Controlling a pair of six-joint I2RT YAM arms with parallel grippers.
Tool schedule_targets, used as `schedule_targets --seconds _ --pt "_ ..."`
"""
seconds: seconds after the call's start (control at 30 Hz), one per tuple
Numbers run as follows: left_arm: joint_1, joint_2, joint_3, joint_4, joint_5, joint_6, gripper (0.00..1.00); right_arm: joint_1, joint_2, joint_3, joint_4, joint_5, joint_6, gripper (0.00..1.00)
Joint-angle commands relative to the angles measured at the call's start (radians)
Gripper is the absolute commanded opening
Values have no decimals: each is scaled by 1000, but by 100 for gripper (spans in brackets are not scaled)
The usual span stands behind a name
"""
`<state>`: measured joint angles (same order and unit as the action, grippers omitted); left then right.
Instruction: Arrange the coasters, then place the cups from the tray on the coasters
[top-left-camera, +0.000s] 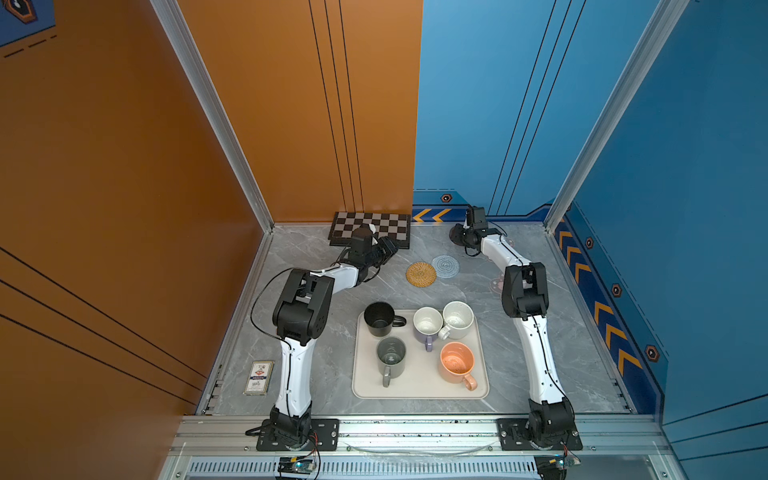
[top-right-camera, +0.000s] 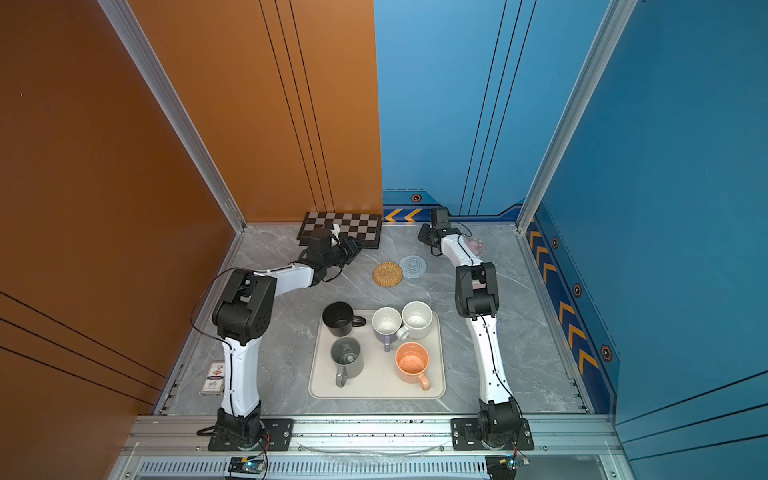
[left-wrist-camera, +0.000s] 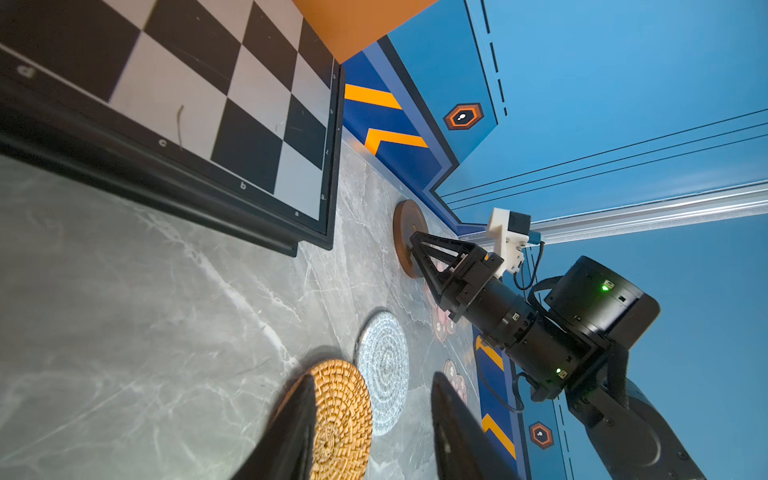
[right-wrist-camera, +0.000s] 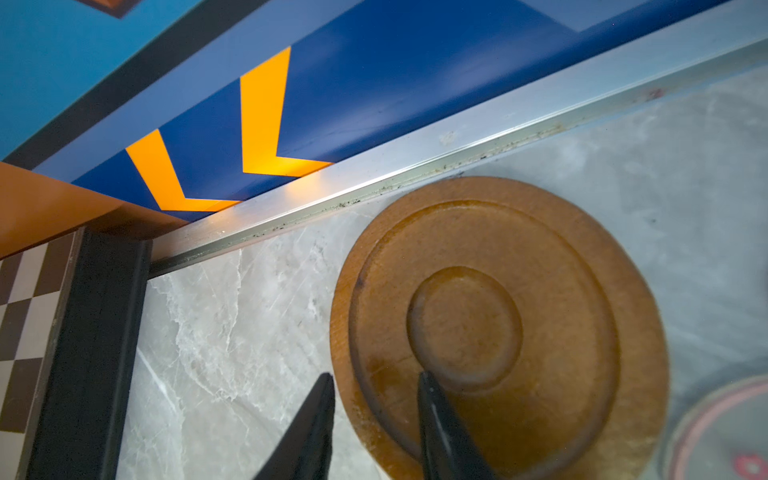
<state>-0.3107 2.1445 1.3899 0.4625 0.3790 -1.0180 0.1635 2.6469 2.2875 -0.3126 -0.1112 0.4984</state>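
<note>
Wooden disc coaster (right-wrist-camera: 498, 324), likely stiff, light and thin, lies flat at the far edge of the table (right-wrist-camera: 228, 332), right gripper (right-wrist-camera: 376, 376) narrowly open astride its rim, holding nothing; best pinched there.
</note>
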Motion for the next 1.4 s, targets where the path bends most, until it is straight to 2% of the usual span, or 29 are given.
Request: schedule_targets --seconds 0.0,0.47,1.1,1.3,1.37 --pt "11 -63 -23 16 17 15 46 17 -22 -68 -130 15 2 35" --pt "19 -131 -80 16 4 25 46 34 -139 -232 -155 -10 -18 33" --pt "18 -177 -112 16 6 27 46 90 -131 -245 -161 -84 2 33" --pt "21 -197 -137 16 6 33 46 86 -145 -238 -161 -69 5 34" --pt "23 -202 -144 16 7 33 46 84 -164 -246 -161 -53 1 37"
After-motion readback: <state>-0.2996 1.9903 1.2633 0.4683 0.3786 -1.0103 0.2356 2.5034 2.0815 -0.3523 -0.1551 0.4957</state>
